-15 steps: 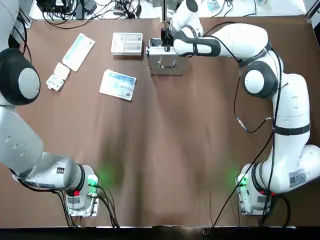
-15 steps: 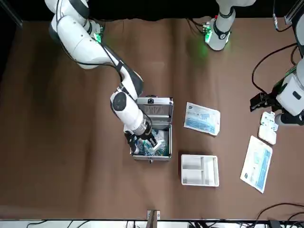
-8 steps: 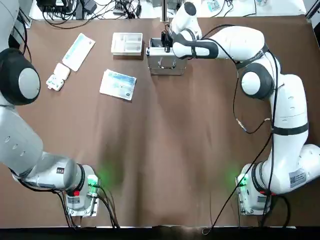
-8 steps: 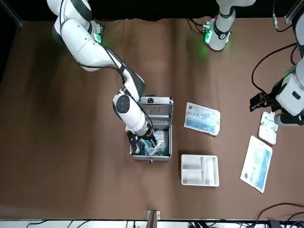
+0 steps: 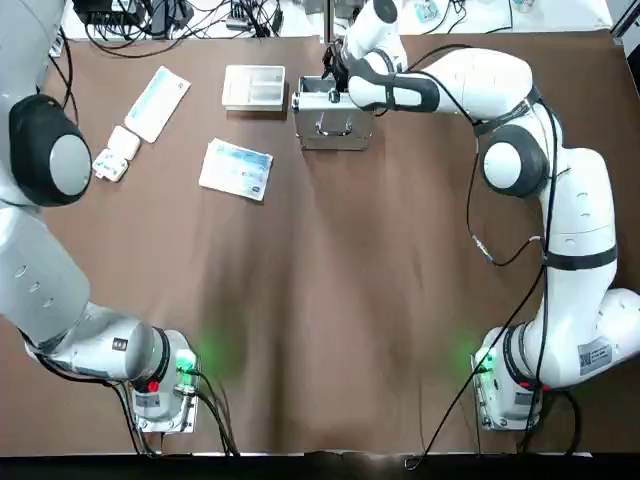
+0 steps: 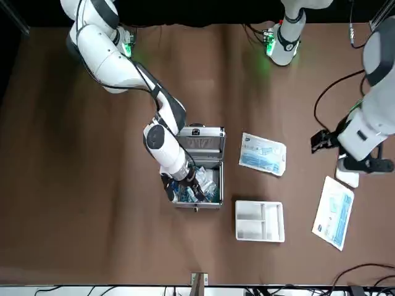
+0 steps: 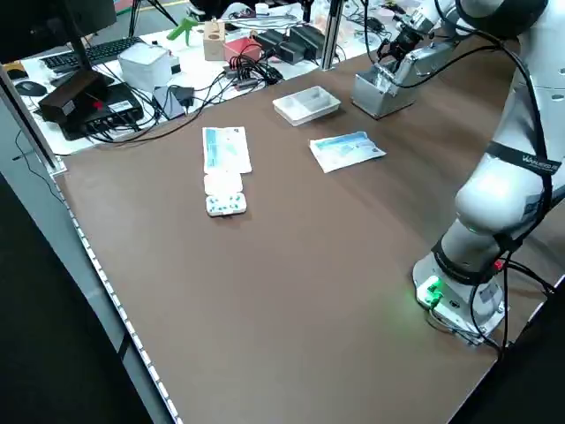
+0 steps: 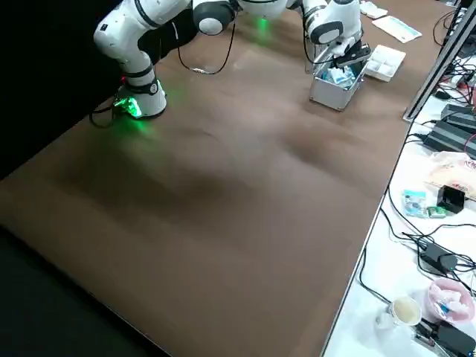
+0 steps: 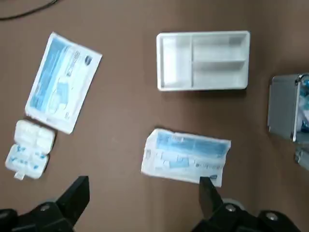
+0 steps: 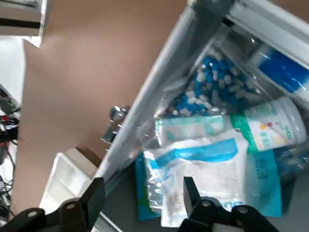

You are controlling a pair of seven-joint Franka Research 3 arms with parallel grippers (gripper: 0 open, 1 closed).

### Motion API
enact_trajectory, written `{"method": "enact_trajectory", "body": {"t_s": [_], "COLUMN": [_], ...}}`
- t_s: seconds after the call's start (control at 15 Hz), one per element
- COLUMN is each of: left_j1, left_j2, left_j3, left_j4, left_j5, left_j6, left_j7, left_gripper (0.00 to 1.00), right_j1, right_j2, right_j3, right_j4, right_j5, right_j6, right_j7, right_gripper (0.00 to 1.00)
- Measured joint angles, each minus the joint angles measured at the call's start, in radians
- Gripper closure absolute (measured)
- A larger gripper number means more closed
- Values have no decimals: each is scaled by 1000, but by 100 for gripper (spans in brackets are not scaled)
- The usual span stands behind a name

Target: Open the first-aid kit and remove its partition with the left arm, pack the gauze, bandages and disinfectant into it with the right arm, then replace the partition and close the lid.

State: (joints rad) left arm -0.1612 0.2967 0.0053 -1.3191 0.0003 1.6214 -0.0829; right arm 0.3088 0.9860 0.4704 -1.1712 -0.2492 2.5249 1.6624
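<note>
On the brown table, going left to right in the top view, a long blue-and-white printed flat pack and a small white blister block lie near the far left corner. The left arm rises over them, and its gripper hangs open and empty above the table.

Next comes a second flat blue-and-white printed sachet, well in from the far edge. Beyond it, close to the far edge, sits the partition, a shallow white rectangular plastic tray with dividers, just beside the case.

The first-aid kit, a small boxy silver aluminium case with ribbed edges, stands open near the middle of the far edge, its lid folded back. The right arm reaches across to it; its gripper hangs spread and holding nothing over the case's interior. Inside lie crinkled clear packets of gauze and the disinfectant, a small white bottle with a green band.

The packets look soft, light and slippery, likely to shift if nudged. The tray is probably light and stiff; an outer wall or a divider seems the surest hold for lifting it back in.
</note>
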Motion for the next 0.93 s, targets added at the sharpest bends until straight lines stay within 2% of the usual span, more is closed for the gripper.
{"method": "enact_trajectory", "body": {"t_s": [0.13, 0.2, 0.4, 0.53, 0.73, 0.8, 0.93], "left_j1": [-13, -18, -33, -35, -39, -52, -79], "left_j2": [25, 39, 98, 154, 235, 280, 332], "left_j3": [-1, -1, -2, -2, -3, -4, -5], "left_j4": [0, 0, -2, -3, -4, -4, -6], "left_j5": [0, 0, 0, 0, 0, 0, 0], "left_j6": [44, 58, 112, 184, 231, 240, 261], "left_j7": [-2, -2, -2, -2, -21, -35, -43], "left_gripper": [0, 0, 0, 0, 0, 0, 0], "right_j1": [-5, -9, -31, -73, -182, -260, -334], "right_j2": [-2, -4, -9, -12, -23, -53, -88], "right_j3": [0, 0, 19, 72, 198, 252, 278], "right_j4": [19, 28, 50, 60, 72, 78, 79], "right_j5": [0, 0, 0, 0, 0, 0, 0], "right_j6": [1, -4, -66, -150, -319, -450, -591], "right_j7": [-5, -7, -64, -127, -240, -331, -431], "right_gripper": [28, 33, 33, 33, 32, 31, 30]}}
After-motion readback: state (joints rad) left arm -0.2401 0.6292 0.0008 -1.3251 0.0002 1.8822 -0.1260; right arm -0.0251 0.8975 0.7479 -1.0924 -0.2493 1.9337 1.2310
